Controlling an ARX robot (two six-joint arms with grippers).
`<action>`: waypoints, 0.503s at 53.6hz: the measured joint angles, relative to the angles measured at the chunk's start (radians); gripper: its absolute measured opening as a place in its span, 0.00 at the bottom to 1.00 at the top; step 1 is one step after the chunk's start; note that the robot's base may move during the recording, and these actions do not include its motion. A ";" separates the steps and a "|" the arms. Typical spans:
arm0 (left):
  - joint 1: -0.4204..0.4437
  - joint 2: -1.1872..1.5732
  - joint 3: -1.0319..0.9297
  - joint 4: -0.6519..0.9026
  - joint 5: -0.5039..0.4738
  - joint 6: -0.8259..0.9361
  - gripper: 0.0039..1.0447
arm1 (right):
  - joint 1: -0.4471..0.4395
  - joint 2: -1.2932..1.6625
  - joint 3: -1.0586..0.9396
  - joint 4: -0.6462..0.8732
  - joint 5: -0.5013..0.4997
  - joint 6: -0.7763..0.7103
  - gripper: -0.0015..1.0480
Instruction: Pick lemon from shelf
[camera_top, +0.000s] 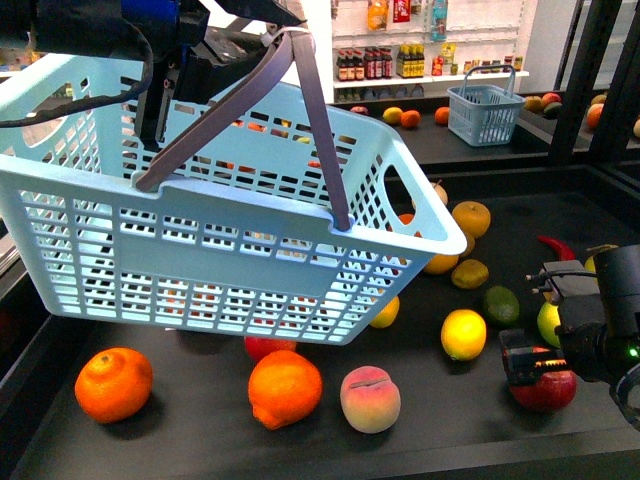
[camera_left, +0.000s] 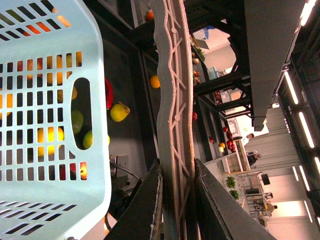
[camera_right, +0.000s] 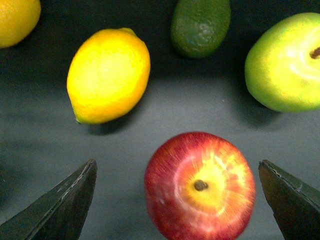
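The lemon (camera_top: 463, 334) is a bright pale-yellow oval lying on the black shelf deck (camera_top: 420, 445), right of centre. In the right wrist view the lemon (camera_right: 109, 75) lies apart from the jaws, off to one side. My right gripper (camera_top: 530, 365) is open and hangs low over a red apple (camera_top: 545, 390). In the right wrist view the gripper (camera_right: 177, 165) has this apple (camera_right: 200, 185) between its fingers. My left gripper (camera_left: 177, 172) is shut on the grey handle (camera_left: 172, 115) of a light-blue basket (camera_top: 200, 230), held up above the deck's left half.
An avocado (camera_top: 501, 305) and a yellow-green apple (camera_top: 548, 322) lie close to the lemon; a smaller golden fruit (camera_top: 469, 273) lies behind. Two oranges (camera_top: 114, 384) (camera_top: 285, 388) and a peach (camera_top: 370, 399) lie near the front. A second basket (camera_top: 485, 112) stands at the back.
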 joint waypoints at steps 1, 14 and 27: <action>0.000 0.000 0.000 0.000 0.000 0.000 0.13 | 0.003 0.002 0.007 -0.005 0.001 0.006 0.93; 0.000 0.000 0.000 0.000 0.001 0.000 0.13 | 0.068 0.044 0.154 -0.113 0.053 0.125 0.93; 0.000 0.000 0.000 0.000 0.000 0.000 0.13 | 0.116 0.128 0.317 -0.259 0.163 0.238 0.93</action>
